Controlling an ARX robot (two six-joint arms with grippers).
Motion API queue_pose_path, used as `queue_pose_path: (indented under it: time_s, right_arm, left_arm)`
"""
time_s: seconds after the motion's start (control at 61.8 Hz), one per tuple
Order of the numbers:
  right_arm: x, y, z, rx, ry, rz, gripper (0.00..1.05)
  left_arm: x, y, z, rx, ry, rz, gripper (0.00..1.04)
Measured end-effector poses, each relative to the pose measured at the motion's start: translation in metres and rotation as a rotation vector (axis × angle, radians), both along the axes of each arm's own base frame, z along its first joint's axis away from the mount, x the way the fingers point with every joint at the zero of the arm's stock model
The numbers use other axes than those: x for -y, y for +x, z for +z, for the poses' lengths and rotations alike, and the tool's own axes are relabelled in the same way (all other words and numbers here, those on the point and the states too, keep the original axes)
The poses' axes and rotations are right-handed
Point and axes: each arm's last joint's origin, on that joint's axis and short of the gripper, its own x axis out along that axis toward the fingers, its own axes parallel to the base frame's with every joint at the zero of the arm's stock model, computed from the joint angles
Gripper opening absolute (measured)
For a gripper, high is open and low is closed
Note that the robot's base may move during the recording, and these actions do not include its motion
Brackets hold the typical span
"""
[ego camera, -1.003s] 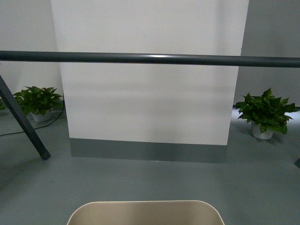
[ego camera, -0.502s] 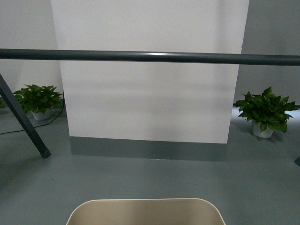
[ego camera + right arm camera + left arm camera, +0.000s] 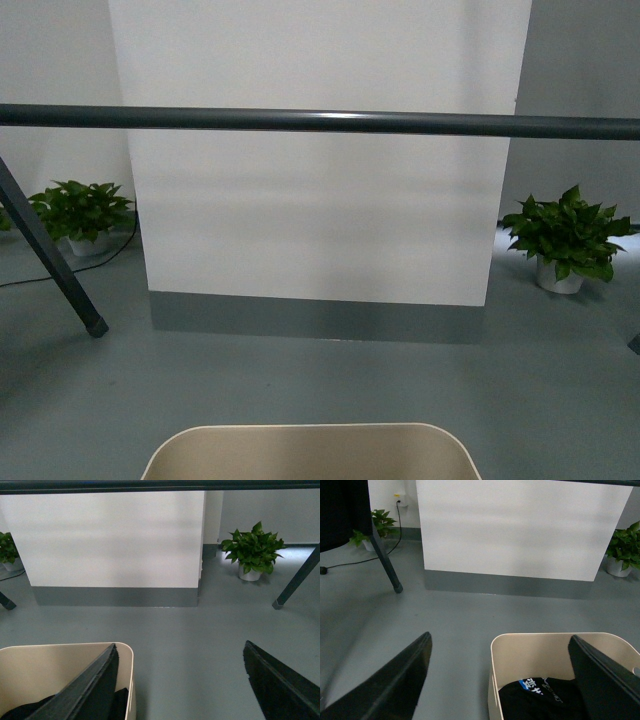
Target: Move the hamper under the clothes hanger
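Straddling the hamper (image 3: 560, 672) rim with both open grippers (image 3: 505, 680) (image 3: 180, 680), I should push squarely beneath the clothes hanger (image 3: 320, 122).

Soft, even indoor light fills all three views, fairly dim and cool in tone. A narrow highlight runs along the top of the clothes hanger (image 3: 320, 122) bar, so light falls from above. Faint horizontal bands of shade cross the white panel (image 3: 320, 200). The floor shows only soft, diffuse shadows. In both wrist views the dark gripper fingers (image 3: 385, 680) (very close to the lens) look blurred.
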Motion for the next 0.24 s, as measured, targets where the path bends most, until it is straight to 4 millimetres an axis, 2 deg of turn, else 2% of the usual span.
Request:
queue_pose_path:
  time_s: [0.081, 0.129, 0.243]
  right_arm:
    - [0.0000, 0.0000, 0.0000, 0.000, 0.000, 0.000, 0.89]
    - [0.0000, 0.0000, 0.0000, 0.000, 0.001, 0.000, 0.99]
    - [0.0000, 0.0000, 0.0000, 0.000, 0.000, 0.000, 0.97]
  left_arm:
    - [0.0000, 0.0000, 0.0000, 0.000, 0.000, 0.000, 0.99]
    - [0.0000, 0.0000, 0.0000, 0.000, 0.000, 0.000, 0.98]
    - [0.0000, 0.0000, 0.0000, 0.000, 0.001, 0.000, 0.98]
